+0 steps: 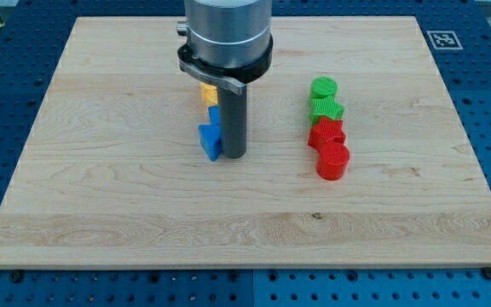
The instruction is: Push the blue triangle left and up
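Note:
The blue triangle [210, 141] lies on the wooden board [101, 170] near the middle. My tip [233, 156] stands right against the triangle's right side, touching or nearly so. A second blue block [214, 113] sits just above the triangle, partly hidden by the rod. A yellow block [207, 92] lies above that, mostly hidden under the arm's body.
At the view's right a column of blocks runs down: a green cylinder [323, 87], a green star-like block [326, 108], a red star-like block [326, 132] and a red cylinder [332, 159]. The arm's grey body [227, 34] hangs over the board's top middle.

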Controlling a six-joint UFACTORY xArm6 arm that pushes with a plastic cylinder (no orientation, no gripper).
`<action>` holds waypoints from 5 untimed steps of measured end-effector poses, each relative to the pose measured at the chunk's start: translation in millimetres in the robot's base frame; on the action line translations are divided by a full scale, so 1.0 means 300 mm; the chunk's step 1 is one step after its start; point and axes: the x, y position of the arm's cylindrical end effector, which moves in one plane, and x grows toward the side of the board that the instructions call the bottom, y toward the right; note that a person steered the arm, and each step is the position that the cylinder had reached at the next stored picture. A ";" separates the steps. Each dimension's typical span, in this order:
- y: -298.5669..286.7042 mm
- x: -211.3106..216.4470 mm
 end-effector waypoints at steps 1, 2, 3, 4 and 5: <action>-0.065 0.056; -0.132 0.095; -0.153 0.009; -0.153 0.109; -0.153 0.152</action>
